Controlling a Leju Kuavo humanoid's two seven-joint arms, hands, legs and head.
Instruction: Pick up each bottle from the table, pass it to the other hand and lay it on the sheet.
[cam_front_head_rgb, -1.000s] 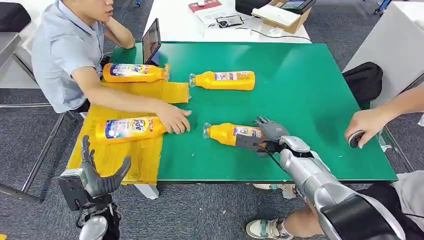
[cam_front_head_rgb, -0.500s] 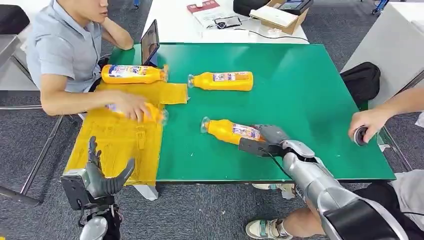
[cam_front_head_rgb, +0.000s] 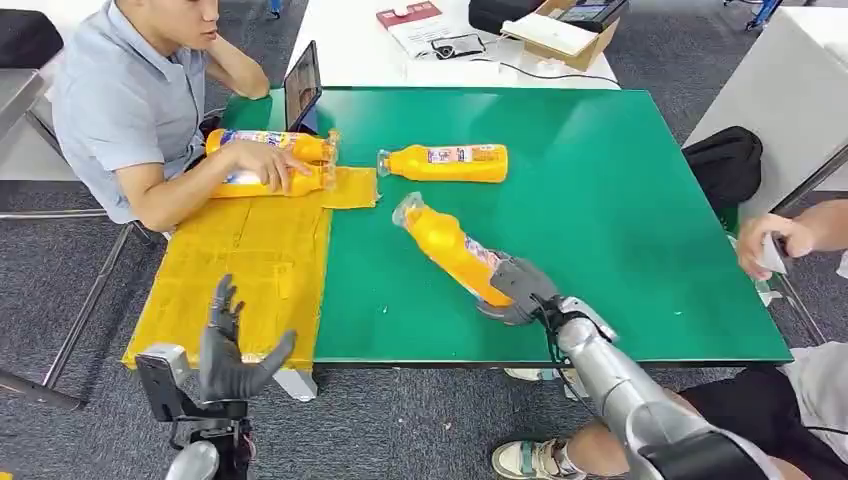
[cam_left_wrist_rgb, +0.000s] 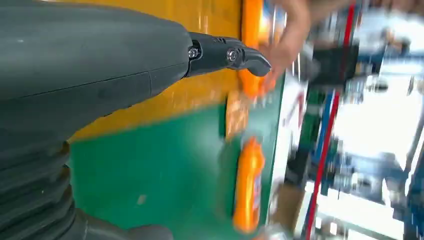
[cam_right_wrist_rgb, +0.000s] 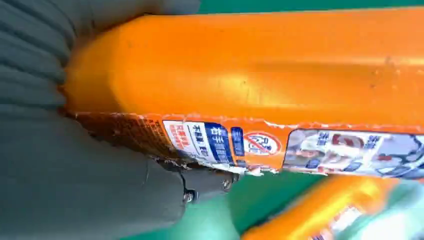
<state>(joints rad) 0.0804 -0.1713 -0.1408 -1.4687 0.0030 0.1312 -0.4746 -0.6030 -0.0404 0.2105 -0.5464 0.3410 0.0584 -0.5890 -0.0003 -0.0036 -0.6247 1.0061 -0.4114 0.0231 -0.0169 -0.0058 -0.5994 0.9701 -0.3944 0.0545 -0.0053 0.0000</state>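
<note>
While the right robot hand (cam_front_head_rgb: 518, 290) is wrapped around the base of one orange bottle (cam_front_head_rgb: 452, 250), that bottle sits tilted up off the green tabletop (cam_front_head_rgb: 620, 190), cap end pointing toward the far left corner, base end near the front edge around the middle. The right wrist view gives a close look at the same bottle (cam_right_wrist_rgb: 260, 70), with the grey thumb and palm (cam_right_wrist_rgb: 90, 170) pressed right against its labelled side, so the grip looks solid. A second orange bottle (cam_front_head_rgb: 445, 162) lies flat on its side toward the far edge of the tabletop, cap pointing left, just beside the yellow sheet (cam_front_head_rgb: 240, 270) that hangs over the left edge. On the far part of that sheet there are two more bottles (cam_front_head_rgb: 270, 165) lying close together, and a person in a grey-blue shirt (cam_front_head_rgb: 120, 100) has a hand (cam_front_head_rgb: 270, 165) resting on them. The left robot hand (cam_front_head_rgb: 230, 345) is held up at the front left corner, above the sheet's near end, fingers spread apart and nothing in it. The left wrist view is blurry but shows a dark fingertip (cam_left_wrist_rgb: 250, 59) over the sheet, with the lying bottle (cam_left_wrist_rgb: 248, 185) further along on the green. Another person's hand (cam_front_head_rgb: 775, 240) is just off the right edge of the tabletop, holding something small I can't make out.
</note>
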